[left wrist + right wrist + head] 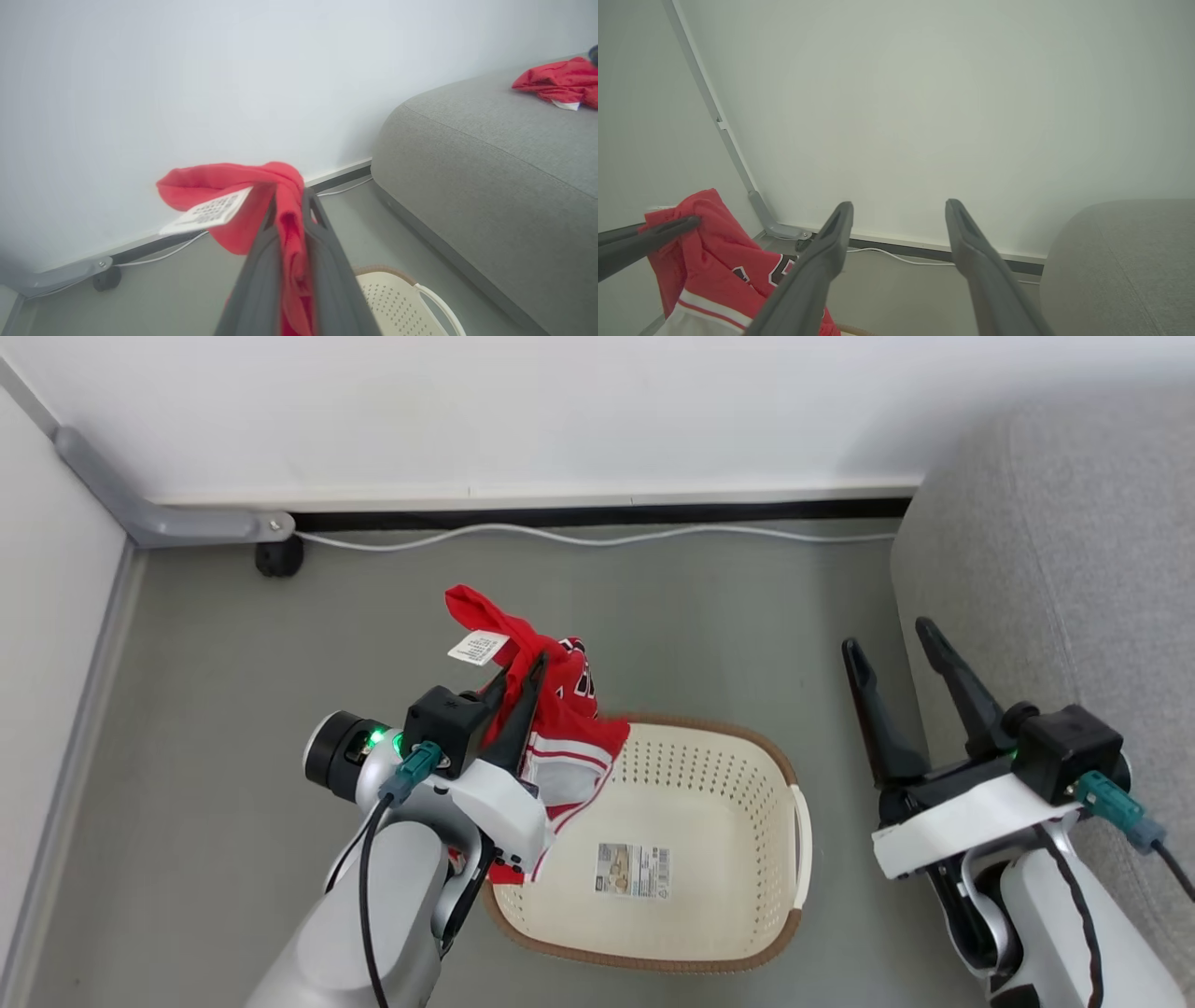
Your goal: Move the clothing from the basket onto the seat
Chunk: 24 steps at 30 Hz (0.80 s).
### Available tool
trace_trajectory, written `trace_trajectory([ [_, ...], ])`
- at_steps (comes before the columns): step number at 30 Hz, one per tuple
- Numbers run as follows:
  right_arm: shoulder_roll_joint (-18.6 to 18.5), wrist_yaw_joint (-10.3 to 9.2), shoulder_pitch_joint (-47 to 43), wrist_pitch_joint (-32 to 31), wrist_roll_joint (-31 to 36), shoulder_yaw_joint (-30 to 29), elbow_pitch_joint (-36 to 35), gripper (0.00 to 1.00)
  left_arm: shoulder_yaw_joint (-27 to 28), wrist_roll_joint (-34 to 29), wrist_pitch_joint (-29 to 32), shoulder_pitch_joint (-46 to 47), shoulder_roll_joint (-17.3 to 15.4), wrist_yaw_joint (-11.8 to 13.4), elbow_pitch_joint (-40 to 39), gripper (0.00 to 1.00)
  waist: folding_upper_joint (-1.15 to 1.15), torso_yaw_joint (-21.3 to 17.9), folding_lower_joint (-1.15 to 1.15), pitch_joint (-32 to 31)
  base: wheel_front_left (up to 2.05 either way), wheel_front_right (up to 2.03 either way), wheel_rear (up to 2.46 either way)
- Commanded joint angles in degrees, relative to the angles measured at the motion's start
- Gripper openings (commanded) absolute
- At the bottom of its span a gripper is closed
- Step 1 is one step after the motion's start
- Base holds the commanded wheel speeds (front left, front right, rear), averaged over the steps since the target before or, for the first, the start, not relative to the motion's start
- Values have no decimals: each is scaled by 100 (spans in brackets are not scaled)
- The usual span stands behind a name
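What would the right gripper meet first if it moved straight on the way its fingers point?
Probably the white wall: the open right gripper points at it, with nothing between as far as its wrist view shows. The seat lies off to one side.

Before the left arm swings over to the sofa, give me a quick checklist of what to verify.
1. Grip: left gripper shut on red garment: ok.
2. Hem clear of basket rim: cannot tell.
3. Spare arm: right gripper open, holding nothing: ok.
4. Landing room: bare sofa beside second garment lying there: ok.
5. Leftovers: none in basket's visible part: ok.
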<state>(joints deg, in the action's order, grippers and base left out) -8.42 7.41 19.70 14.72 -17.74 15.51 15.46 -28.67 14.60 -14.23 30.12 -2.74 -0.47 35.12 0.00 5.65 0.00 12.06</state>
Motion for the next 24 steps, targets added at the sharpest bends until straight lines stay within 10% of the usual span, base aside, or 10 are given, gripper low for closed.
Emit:
trace_trajectory([
  [1, 42, 8, -76, 28, -56, 111, -114, 100, 228, -14, -76, -7, -93, -14, -255, 0, 0, 76, 0, -173, 0, 0, 0],
  [18, 146, 8, -552, 28, -82, 113, -24, 100, 432, -58, -76, -287, -59, -125, -1253, 0, 0, 181, 0, -580, 0, 0, 0],
  [24, 57, 8, -269, 28, -286, 1083, -399, 100, 351, -67, -76, -228, -49, -158, -1483, 0, 0, 160, 0, -521, 0, 0, 0],
])
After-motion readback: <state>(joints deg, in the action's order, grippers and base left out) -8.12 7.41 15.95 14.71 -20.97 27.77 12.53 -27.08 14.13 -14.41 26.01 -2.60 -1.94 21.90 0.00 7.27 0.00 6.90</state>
